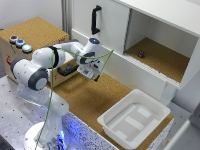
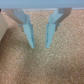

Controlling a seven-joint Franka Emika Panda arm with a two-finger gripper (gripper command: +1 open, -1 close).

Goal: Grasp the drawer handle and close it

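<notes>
the tan box (image 1: pixel 30 42) sits at the far left of the exterior view, on the cork-topped bench (image 1: pixel 95 100), with its coloured round buttons (image 1: pixel 20 42) along the upper edge of its front. its drawer (image 1: pixel 67 69) shows as a dark front low on the box's right face, partly hidden behind the arm, and the drawer handle (image 1: pixel 65 70) can only just be made out there as a short dark bar; how far the drawer stands out cannot be told.

the hand (image 1: pixel 93 75) hangs just right of that drawer front, apart from it, pointing down at the cork. in the wrist view the hand (image 2: pixel 40 46) has its two blue fingers (image 2: pixel 28 32) spread with nothing between them, only cork below.

by my judgement the handle is a stiff, rigid bar, not fragile and probably smooth, so it wants a firm pinch across its middle, fingers either side of the bar. the drawer looks small and light and should slide with a steady straight push toward the box; an off-centre grip could skew it.
</notes>
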